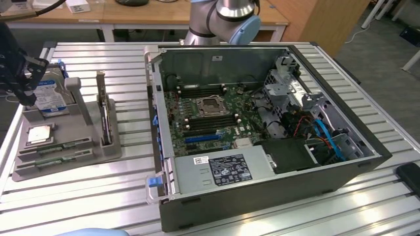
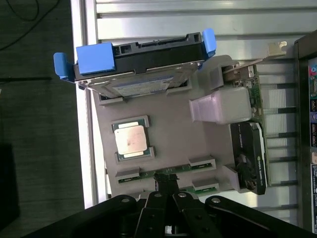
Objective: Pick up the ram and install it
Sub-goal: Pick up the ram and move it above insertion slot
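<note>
Wrist view: my gripper [image 2: 166, 179], fingertips pressed together, hovers over the ram [image 2: 146, 173] lying in the grey tray [image 2: 173, 134].

What lies around me on the slatted table [image 1: 98, 59].
At the exterior view's left I see a grey holder [image 2: 173, 129] carrying a drive [image 2: 143, 82], a processor [image 2: 131, 138] and a graphics card [image 2: 250, 153]; centre-right, the open case [image 1: 262, 199] shows its motherboard [image 1: 210, 118].

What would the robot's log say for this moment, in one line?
step: pick ram | gripper: above grey tray, over the ram | ram: seated in tray, not lifted | computer case: open
</note>
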`<act>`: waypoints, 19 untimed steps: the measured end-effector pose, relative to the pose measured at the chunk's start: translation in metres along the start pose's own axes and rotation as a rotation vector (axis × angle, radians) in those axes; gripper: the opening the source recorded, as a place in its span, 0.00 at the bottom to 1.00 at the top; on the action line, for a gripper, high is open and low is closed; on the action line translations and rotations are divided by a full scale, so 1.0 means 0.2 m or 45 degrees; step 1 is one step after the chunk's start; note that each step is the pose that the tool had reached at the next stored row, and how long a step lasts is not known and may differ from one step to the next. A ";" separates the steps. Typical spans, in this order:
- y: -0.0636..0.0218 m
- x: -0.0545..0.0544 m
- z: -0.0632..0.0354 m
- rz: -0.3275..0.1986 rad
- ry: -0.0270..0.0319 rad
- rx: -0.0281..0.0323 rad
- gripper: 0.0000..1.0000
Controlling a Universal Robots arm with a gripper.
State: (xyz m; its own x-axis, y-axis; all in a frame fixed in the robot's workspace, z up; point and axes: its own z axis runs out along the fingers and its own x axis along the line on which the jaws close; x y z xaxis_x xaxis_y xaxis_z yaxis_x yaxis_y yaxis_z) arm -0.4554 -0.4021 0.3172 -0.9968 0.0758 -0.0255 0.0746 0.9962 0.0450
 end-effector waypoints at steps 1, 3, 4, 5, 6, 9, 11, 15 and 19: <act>0.000 0.00 0.000 0.000 0.0000 0.0001 0.10; 0.000 0.00 0.000 0.000 -0.0001 0.0000 0.10; 0.000 0.00 0.000 0.000 -0.0001 -0.0001 0.10; 0.000 0.00 0.000 0.000 -0.0001 0.0000 0.10; 0.000 0.00 0.000 0.000 -0.0002 -0.0001 0.10; 0.000 0.00 0.000 0.000 -0.0001 -0.0001 0.10; 0.000 0.00 0.000 0.000 -0.0002 -0.0001 0.11; 0.000 0.00 0.000 0.000 -0.0001 -0.0001 0.24; 0.000 0.00 0.008 0.000 -0.0008 -0.0005 0.24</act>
State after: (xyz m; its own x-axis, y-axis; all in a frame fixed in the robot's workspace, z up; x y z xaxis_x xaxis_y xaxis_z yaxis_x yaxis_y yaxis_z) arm -0.4554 -0.4021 0.3156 -0.9968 0.0758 -0.0261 0.0745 0.9962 0.0454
